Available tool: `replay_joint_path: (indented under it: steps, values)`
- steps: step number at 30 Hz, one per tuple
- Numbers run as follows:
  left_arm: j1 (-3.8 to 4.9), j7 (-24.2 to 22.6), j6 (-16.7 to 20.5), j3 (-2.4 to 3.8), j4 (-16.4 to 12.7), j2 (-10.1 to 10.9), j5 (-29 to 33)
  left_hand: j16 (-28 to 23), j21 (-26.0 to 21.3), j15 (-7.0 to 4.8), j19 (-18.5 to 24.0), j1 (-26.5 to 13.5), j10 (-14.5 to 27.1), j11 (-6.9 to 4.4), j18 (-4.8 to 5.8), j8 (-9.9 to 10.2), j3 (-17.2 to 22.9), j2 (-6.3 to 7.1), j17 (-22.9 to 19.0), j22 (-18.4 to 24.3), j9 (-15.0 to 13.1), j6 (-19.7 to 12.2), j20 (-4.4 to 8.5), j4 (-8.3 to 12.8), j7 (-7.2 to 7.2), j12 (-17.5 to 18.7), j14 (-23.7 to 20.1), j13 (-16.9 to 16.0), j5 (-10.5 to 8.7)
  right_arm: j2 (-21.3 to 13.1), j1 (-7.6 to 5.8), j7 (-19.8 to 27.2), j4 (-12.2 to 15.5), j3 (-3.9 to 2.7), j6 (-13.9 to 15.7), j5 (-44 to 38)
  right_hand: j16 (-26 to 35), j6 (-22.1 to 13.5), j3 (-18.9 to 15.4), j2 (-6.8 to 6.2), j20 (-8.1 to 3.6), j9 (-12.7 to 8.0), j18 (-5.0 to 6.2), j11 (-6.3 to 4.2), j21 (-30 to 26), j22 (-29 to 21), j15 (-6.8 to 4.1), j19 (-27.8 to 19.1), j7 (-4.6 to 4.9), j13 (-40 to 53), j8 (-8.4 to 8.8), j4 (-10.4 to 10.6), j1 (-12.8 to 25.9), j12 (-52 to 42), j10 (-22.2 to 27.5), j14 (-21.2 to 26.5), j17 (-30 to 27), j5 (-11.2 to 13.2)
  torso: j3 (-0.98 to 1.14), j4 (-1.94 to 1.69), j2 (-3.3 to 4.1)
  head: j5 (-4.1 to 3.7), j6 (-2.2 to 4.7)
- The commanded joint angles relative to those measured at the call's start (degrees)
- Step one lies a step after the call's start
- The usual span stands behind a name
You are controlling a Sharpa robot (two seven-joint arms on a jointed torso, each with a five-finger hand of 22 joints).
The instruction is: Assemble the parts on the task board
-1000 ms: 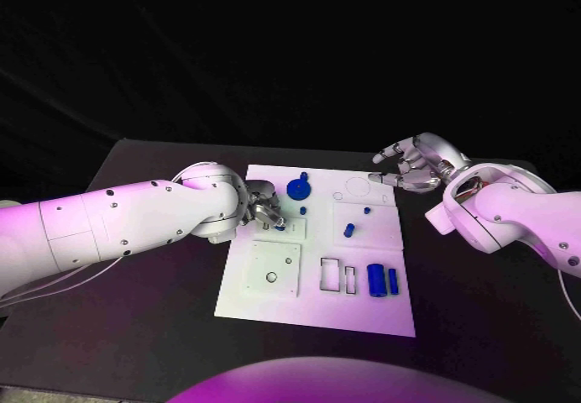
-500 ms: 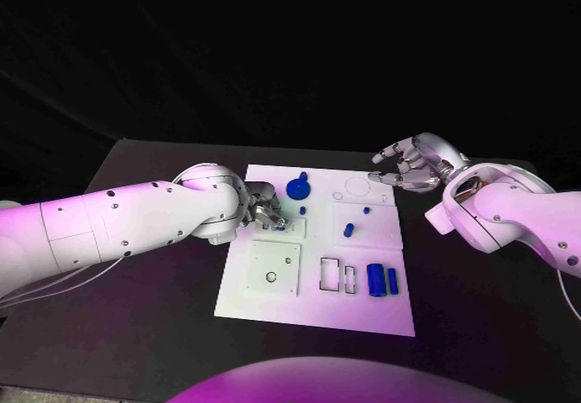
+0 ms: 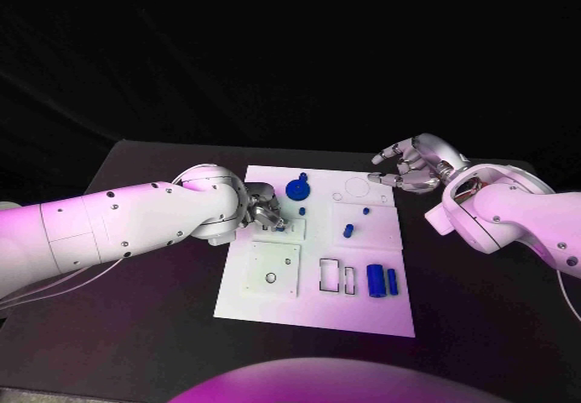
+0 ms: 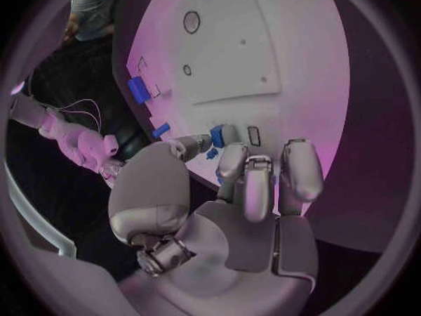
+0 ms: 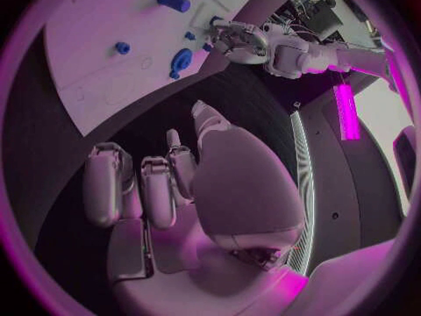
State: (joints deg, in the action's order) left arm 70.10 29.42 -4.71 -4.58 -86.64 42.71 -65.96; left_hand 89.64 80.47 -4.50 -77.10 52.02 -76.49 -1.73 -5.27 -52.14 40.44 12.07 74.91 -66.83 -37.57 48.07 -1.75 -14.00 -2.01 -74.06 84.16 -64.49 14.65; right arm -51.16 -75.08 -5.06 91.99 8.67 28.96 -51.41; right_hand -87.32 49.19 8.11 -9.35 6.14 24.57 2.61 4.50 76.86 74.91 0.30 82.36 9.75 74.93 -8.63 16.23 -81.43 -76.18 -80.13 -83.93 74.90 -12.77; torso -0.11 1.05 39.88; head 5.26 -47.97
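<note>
Dark bench (image 3: 145,336), white task board (image 3: 363,315). The left hand (image 3: 266,211) pinches a small blue part (image 4: 217,135) at nine o'clock; right hand (image 3: 410,165) curled, holding nothing. Several parts look still loose.

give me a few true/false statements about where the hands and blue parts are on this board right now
1. The left hand is at the task board, its fingers on a small blue part. True.
2. The right hand grips the two blue cylinders. False: it hovers off the board's far right corner, holding nothing; the cylinders lie near the board's near right edge.
3. A round blue part sits at the board's far side. True.
4. The board lies on a white table. False: the table is black.
</note>
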Motion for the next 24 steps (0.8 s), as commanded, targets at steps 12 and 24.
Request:
replay_joint_path:
  steps: [12,24]
  values:
    - [-0.04,-0.2,-0.5,0.16,-0.2,0.2,0.7,0.4,0.0,-0.17,-0.4,-0.4,-0.4,0.16,0.56,0.5,-2.5,-0.03,15.1,-0.1,-0.1,0.2,-0.04,-1.8,-0.28,-0.4,5.8,-0.2,-0.31,-0.1,0.09,0.3,0.0,-0.01,-0.5,-0.3,0.3,0.1,-0.1,-0.07,0.19,-0.1,0.96,0.05,-0.3,4.9,0.01,-0.4,-0.26,2.7,-0.23,0.4,0.6,0.2,0.3,-4.2,7.9,-0.2,-0.05,0.02,0.06,-0.05,0.00]
    - [0.28,-0.2,-0.4,1.81,-1.9,1.4,1.1,0.4,0.0,-0.17,-0.4,0.0,-0.3,0.16,0.56,0.6,-3.2,0.16,15.1,-0.1,-0.1,0.2,-0.04,-2.0,-0.27,-0.2,5.8,0.0,-0.26,-0.1,0.21,0.4,-0.3,-0.01,-0.5,-0.3,0.3,0.1,-0.1,-0.07,0.19,-0.1,0.96,0.05,-0.3,4.9,0.01,-0.4,-0.26,2.7,-0.23,0.4,0.6,0.2,0.3,-4.2,7.9,-0.2,-0.04,-0.05,-0.12,-0.04,0.27]
